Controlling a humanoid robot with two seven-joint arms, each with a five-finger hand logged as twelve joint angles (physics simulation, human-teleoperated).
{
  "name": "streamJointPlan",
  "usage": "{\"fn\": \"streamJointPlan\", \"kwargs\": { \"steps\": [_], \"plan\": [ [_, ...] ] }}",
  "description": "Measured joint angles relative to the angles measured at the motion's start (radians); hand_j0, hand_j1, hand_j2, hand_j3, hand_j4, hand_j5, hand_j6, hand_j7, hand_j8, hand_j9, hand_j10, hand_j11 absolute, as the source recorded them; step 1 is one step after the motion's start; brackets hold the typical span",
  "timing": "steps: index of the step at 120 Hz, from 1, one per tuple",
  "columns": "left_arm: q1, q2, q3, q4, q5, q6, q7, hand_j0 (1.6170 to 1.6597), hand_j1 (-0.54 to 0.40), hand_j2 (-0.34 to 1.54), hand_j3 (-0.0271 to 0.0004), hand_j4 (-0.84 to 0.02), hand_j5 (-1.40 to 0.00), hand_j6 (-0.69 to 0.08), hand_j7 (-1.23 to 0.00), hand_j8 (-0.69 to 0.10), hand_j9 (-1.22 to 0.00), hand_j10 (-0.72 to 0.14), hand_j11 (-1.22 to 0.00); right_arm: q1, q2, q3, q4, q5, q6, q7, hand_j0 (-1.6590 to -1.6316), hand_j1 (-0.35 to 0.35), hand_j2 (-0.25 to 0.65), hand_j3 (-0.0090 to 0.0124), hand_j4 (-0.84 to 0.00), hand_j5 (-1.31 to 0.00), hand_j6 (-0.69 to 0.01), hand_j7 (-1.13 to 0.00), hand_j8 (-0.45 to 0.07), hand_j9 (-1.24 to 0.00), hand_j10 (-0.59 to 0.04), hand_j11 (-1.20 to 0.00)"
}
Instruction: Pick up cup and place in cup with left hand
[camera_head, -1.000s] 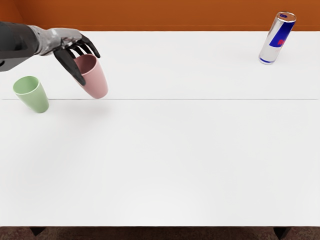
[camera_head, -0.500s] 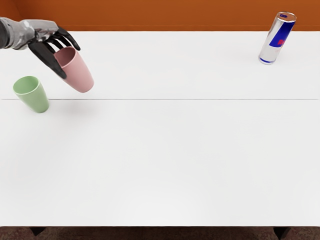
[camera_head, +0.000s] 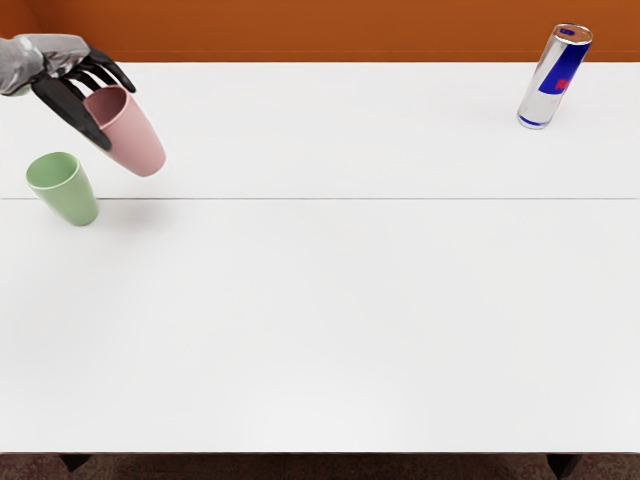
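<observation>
My left hand (camera_head: 103, 112) comes in at the upper left with its black fingers closed around the upper part of a pink cup (camera_head: 137, 140). The pink cup hangs above the table, its mouth leaning toward the upper left and its base toward the lower right, with a faint shadow beneath. A green cup (camera_head: 70, 195) stands on the table at the far left, below and left of the pink cup, its mouth open upward. The two cups do not touch in the picture.
A silver and blue can (camera_head: 553, 80) stands at the back right of the white table (camera_head: 320, 300). A thin seam line crosses the tabletop, and an orange wall (camera_head: 320, 30) rises behind it.
The left hand has moved left and slightly up in the picture, carrying the pink cup nearer to the green one. The green cup and the can have stayed put.
</observation>
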Motion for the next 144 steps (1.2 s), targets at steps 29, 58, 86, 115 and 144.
{"fn": "streamJointPlan", "kwargs": {
  "steps": [29, 58, 86, 115, 144],
  "plan": [
    [0.002, 0.014, 0.003, 0.018, 0.019, 0.015, 0.000, 1.6570, -0.150, 0.21, 0.0000, -0.465, -0.64, -0.336, -0.61, -0.315, -0.62, -0.451, -0.63, 0.000, 0.000, 0.000, 0.000, 0.000, 0.000, 0.000, -1.6581, -0.349, 0.000, 0.0000, 0.000, 0.00, -0.001, 0.00, 0.000, 0.00, 0.000, 0.00],
    [0.011, 0.039, 0.010, 0.025, 0.030, 0.037, -0.001, 1.6569, -0.143, 0.21, 0.0000, -0.465, -0.64, -0.344, -0.62, -0.321, -0.62, -0.459, -0.63, 0.000, 0.000, 0.000, 0.000, 0.000, 0.000, 0.000, -1.6581, -0.349, 0.000, 0.0000, 0.000, 0.00, -0.001, 0.00, 0.000, 0.00, 0.000, 0.00],
    [0.013, 0.083, 0.016, 0.027, 0.033, 0.040, -0.001, 1.6567, -0.139, 0.18, 0.0000, -0.465, -0.64, -0.340, -0.62, -0.316, -0.63, -0.452, -0.63, 0.000, 0.000, 0.000, 0.000, 0.000, 0.000, 0.000, -1.6581, -0.349, 0.000, 0.0000, 0.000, 0.00, -0.001, 0.00, 0.000, 0.00, 0.000, 0.00],
    [0.011, 0.118, 0.025, 0.027, 0.035, 0.040, -0.001, 1.6563, -0.125, 0.16, 0.0000, -0.467, -0.64, -0.340, -0.62, -0.317, -0.63, -0.455, -0.63, 0.000, 0.000, 0.000, 0.000, 0.000, 0.000, 0.000, -1.6581, -0.349, 0.000, 0.0000, 0.000, 0.00, -0.001, 0.00, 0.000, 0.00, 0.000, 0.00],
    [0.013, 0.128, 0.026, 0.028, 0.059, 0.053, -0.001, 1.6560, -0.121, 0.15, 0.0000, -0.469, -0.64, -0.346, -0.62, -0.321, -0.63, -0.459, -0.63, 0.000, 0.000, 0.000, 0.000, 0.000, 0.000, 0.000, -1.6581, -0.349, 0.000, 0.0000, 0.000, 0.00, -0.001, 0.00, 0.000, 0.00, 0.000, 0.00]
  ]
}}
